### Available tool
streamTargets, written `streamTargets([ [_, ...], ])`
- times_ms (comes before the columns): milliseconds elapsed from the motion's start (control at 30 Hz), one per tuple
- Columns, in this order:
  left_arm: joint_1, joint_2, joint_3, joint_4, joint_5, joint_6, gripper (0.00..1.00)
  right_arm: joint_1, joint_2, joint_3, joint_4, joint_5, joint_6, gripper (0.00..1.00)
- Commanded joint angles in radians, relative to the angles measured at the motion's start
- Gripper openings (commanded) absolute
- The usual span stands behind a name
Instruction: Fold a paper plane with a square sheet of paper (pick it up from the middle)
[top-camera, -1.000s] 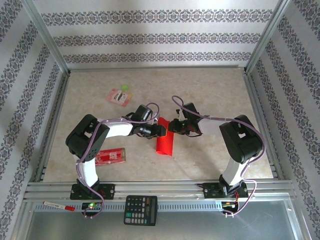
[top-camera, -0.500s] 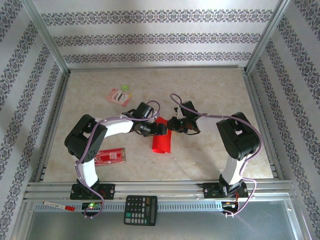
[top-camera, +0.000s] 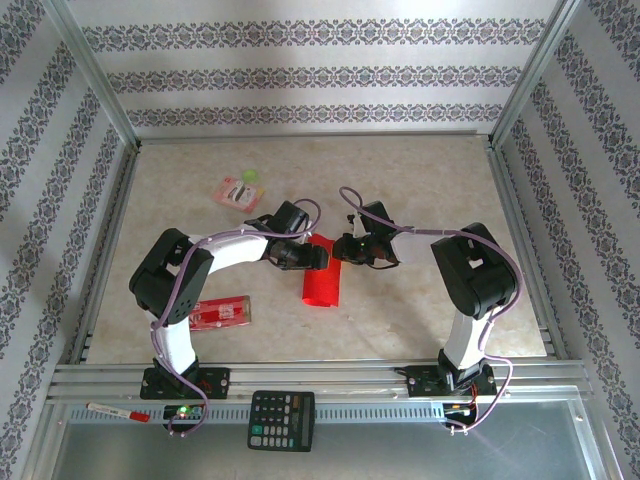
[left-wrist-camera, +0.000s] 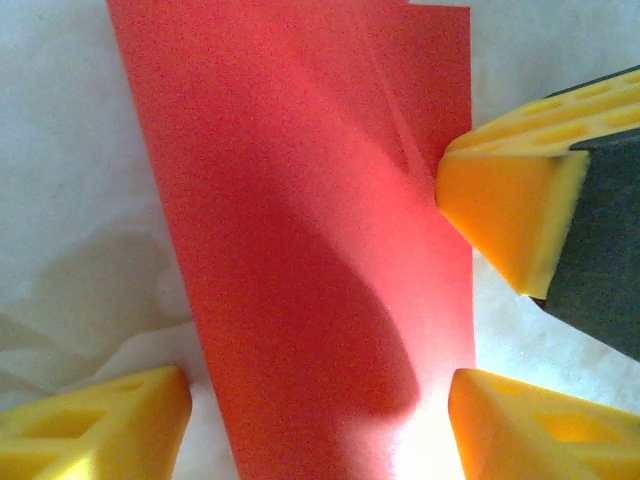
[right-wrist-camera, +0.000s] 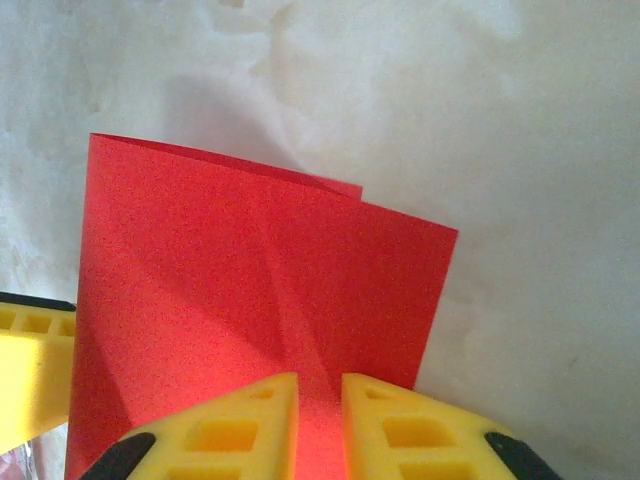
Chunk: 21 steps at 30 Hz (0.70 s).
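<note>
The square sheet of paper is plain red and folded over into an upright rectangle at the table's middle; its doubled far edge shows in the right wrist view. My right gripper is shut on the sheet's right edge, where creases run into the narrow gap between its fingers. My left gripper is open, one yellow finger on each side of the red strip, neither pressing it. A right finger touches the strip's right edge. The sheet's far end casts a shadow on the table.
A red packet with white print lies by the left arm's base. A pink packet with a green piece lies at the back left. A calculator and a pen rest on the front rail.
The left jaws have spread wider and no longer pinch the sheet. The right jaws have closed in a little. Both grippers and the sheet have shifted slightly left and back.
</note>
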Motion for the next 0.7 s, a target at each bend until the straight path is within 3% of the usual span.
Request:
streamTargets([
  [0,-0.006,0.036,0.012,-0.076,-0.063,0.018,0.61,0.011,0.02,0.021,0.0,-0.011,-0.008,0.2],
  [267,0.0,0.017,-0.001,-0.048,-0.065,0.019,0.4,-0.017,-0.033,0.023,-0.029,-0.024,-0.038,0.24],
  [667,0.02,-0.008,-0.053,0.052,0.064,-0.031,0.28,-0.108,-0.156,-0.015,-0.125,-0.023,-0.132,0.28],
])
